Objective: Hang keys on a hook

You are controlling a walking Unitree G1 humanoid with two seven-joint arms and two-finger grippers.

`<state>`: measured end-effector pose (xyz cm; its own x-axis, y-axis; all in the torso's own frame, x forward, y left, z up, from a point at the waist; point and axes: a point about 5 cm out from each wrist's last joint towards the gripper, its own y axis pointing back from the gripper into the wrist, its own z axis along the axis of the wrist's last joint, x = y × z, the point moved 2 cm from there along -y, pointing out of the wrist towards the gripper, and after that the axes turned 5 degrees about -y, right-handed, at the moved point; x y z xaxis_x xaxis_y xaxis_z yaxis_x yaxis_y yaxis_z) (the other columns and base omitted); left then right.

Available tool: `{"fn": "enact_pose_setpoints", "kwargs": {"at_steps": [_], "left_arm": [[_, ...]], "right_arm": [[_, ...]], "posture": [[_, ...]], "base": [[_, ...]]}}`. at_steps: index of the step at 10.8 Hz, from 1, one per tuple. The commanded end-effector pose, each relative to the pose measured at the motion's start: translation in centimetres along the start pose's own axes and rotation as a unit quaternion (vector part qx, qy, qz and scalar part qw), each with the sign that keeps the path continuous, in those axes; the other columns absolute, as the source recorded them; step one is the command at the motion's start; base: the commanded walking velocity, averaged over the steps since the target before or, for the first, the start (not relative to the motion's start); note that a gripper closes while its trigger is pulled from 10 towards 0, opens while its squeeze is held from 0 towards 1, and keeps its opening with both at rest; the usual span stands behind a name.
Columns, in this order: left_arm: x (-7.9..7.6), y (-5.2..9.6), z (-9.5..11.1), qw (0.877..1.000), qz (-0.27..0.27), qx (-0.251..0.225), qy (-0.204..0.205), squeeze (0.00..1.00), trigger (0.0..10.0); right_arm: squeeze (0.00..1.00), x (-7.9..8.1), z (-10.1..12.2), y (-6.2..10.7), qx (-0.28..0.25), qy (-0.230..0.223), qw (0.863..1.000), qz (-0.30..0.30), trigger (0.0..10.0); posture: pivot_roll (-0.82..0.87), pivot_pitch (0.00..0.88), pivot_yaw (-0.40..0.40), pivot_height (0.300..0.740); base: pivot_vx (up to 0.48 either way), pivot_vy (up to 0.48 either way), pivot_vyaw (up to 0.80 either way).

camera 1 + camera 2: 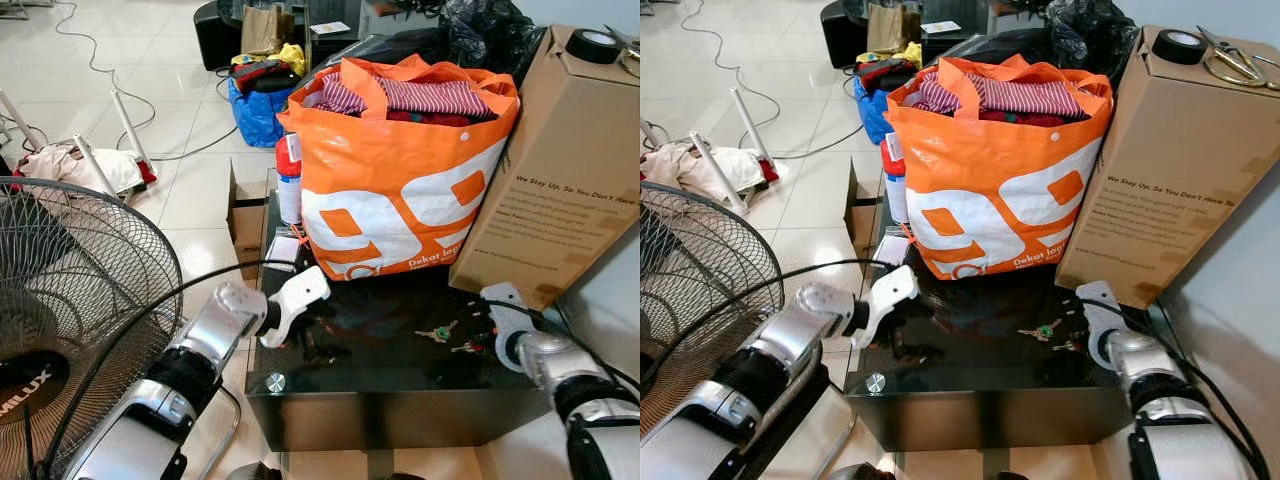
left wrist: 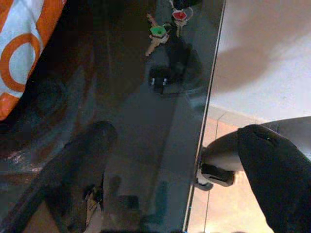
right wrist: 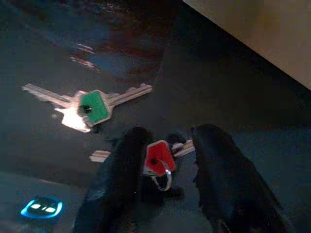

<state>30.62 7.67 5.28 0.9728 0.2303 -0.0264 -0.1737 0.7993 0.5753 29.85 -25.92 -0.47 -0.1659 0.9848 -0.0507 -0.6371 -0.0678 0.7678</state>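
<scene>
Right hand (image 3: 167, 167): fingers held narrowly apart around the red key (image 3: 159, 158) on the dark surface (image 1: 380, 320).
Advice: fingers are best closed squarely on it before lifting.

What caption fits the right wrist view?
Right gripper open astride the red-capped key on a black glass table, green-capped key beside.

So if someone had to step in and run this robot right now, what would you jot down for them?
Right end effector: open, low over the glossy black glass table, its black fingers either side of the red-capped silver key. Not yet gripped.
Left end effector: over the table's left part, holding nothing; open or shut is unclear.
Keys: the green-capped silver key lies flat on the table beside the red one, in front of the orange and white shopping bag and the brown cardboard box.
Done: the right end effector has reached the keys.
Left: close on the keys, lift, find a hook and hang them.
</scene>
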Motion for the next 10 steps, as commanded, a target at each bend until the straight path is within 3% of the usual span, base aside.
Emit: {"fn": "enact_pose_setpoints", "kwargs": {"at_steps": [1,3,4,5,8,9,10], "left_arm": [[0.3,0.0,0.4,1.0,0.006,0.002,-0.008,0.0,10.0],[0.3,-0.6,0.8,1.0,0.006,0.0,-0.012,0.0,10.0],[0.2,-1.1,0.7,1.0,0.004,0.011,-0.022,0.0,10.0],[0.0,-1.3,0.3,0.999,0.001,0.028,-0.035,0.0,10.0],[0.0,-1.4,0.1,0.999,0.003,0.032,-0.034,0.0,10.0],[0.0,-1.3,-0.1,0.999,0.003,0.034,-0.033,0.0,10.0],[0.0,-1.3,-0.1,0.999,0.002,0.034,-0.032,0.0,10.0]], "right_arm": [[1.0,-0.2,-0.3,0.2,0.008,0.005,1.0,0.007,10.0],[1.0,-0.5,-0.9,0.2,0.012,0.01,1.0,-0.011,10.0],[0.66,-0.2,-0.8,0.0,0.005,-0.004,1.0,-0.009,10.0],[0.0,-0.1,-0.8,0.0,0.005,-0.002,1.0,-0.014,10.0],[0.0,0.3,-1.6,-0.3,0.015,-0.022,1.0,-0.015,10.0],[0.0,0.5,-1.8,-0.3,0.018,-0.024,0.999,-0.013,2.8],[0.0,0.7,-2.0,-0.4,0.021,-0.027,0.999,-0.011,0.0]], "posture": [[-0.16,0.0,-0.011,0.74],[-0.16,0.0,-0.013,0.74],[-0.17,0.0,-0.012,0.74],[-0.16,0.0,-0.012,0.74],[-0.15,0.0,-0.021,0.74],[-0.15,0.0,-0.021,0.74],[-0.15,0.0,-0.02,0.74]], "base": [[0.0,0.0,0.0],[0.0,0.0,0.0],[0.0,0.0,0.0],[0.0,0.0,0.0],[0.0,0.0,0.0],[0.0,0.0,0.0],[0.0,0.0,0.0]]}}
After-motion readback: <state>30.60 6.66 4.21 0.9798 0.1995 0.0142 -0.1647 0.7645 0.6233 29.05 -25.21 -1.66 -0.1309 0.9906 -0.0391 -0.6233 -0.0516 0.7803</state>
